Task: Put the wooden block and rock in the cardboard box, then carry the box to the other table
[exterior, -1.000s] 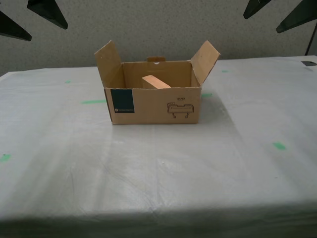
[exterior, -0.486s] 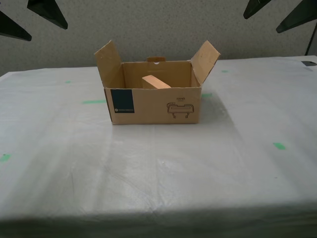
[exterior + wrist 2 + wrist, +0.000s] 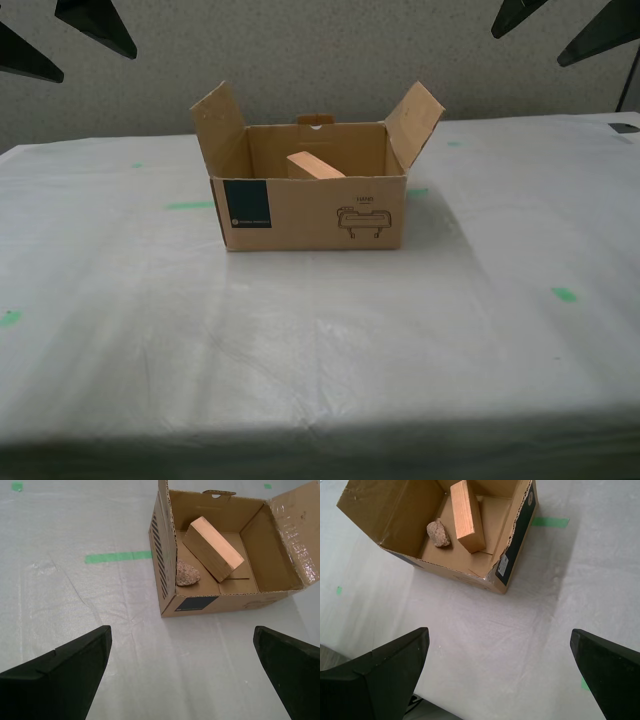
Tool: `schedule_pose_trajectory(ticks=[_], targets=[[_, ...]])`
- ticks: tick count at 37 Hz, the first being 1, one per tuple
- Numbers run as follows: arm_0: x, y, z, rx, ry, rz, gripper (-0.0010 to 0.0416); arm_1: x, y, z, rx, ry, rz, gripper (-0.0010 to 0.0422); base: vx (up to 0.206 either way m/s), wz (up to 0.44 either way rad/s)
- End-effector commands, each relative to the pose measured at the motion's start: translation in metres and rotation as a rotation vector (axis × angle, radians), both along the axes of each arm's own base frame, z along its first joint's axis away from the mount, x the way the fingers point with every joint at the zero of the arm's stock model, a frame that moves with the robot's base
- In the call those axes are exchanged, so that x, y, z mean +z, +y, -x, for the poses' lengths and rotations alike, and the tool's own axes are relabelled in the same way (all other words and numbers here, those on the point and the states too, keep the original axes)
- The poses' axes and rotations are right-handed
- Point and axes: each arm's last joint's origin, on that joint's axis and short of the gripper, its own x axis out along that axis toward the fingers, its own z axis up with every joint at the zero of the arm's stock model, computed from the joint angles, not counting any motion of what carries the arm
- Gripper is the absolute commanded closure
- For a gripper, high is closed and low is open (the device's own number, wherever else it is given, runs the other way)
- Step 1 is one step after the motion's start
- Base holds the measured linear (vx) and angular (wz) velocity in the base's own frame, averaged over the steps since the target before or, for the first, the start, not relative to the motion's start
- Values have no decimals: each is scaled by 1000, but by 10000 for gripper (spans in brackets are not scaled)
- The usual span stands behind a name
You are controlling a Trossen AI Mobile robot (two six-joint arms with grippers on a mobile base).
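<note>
brown corrugated cardboard box (image 3: 310,210) | front face: dark teal square label (image 3: 247,203) with a faint pale line of print, too small to read | small line drawing (image 3: 363,218) with a tiny caption above it, illegible | white sticker (image 3: 503,565) on one corner, print unreadable | no legible text anywhere

the cardboard box (image 3: 308,205) stands on the other table (image 3: 330,350), near the middle of the exterior view and toward the far edge. inside it, the wooden block (image 3: 212,548) leans tilted, one end raised. the rock (image 3: 187,574) lies on the box floor just beside the block's lower end, close to a side wall. a tape mark (image 3: 190,205) lies on the table to the exterior view's left of the box.
</note>
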Motion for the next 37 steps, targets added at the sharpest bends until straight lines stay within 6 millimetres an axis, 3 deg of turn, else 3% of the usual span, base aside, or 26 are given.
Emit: schedule_pose_trajectory(ticks=[1, 37], targets=[[0, 0, 0, -4, -1, 0, 12, 0, 0, 0, 4, -1, 2, 25, 0, 0], [0, 0, 0, -4, -1, 0, 12, 0, 0, 0, 4, -1, 2, 25, 0, 0]])
